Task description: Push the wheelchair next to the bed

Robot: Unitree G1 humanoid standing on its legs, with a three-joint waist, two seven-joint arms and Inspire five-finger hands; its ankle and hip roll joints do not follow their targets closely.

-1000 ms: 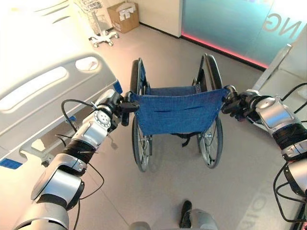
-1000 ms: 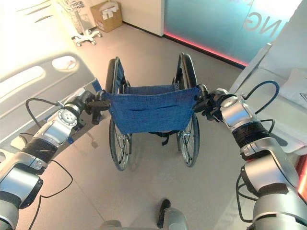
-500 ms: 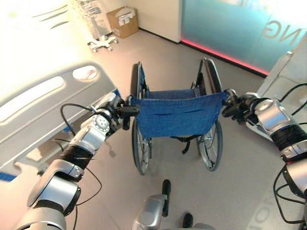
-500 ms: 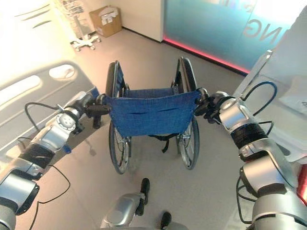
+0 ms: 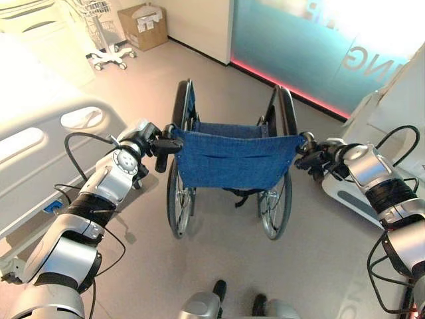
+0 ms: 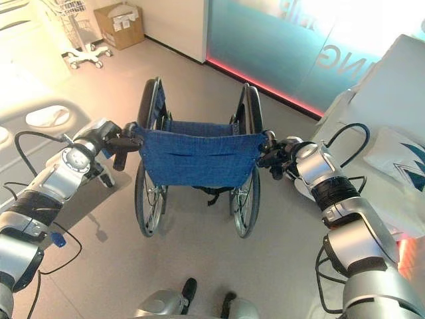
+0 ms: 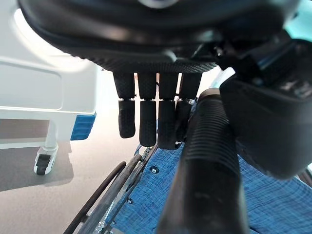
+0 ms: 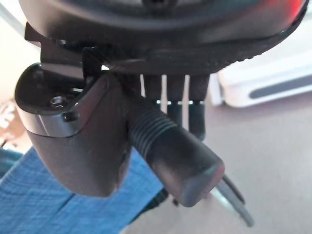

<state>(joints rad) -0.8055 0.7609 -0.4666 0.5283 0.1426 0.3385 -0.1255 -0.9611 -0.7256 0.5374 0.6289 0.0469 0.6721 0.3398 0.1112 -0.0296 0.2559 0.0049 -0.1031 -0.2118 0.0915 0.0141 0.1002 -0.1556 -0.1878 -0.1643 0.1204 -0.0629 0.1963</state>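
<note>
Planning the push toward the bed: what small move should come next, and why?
Probably keep rolling the wheelchair forward, easing it left. Both the left robot hand and the right robot hand grip its push handles, and the bed lies on its left, apart from the near wheel.

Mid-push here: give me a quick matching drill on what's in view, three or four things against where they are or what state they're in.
Things:
1. wheelchair
2. bed
3. cardboard box
4. left hand

Places or states:
A. by the far wall
B. curled round a push handle
C. on the robot's left, white side rail
D. straight ahead, blue backrest facing the robot

Pairs: 1-D, 2-C, 3-A, 4-B
</note>
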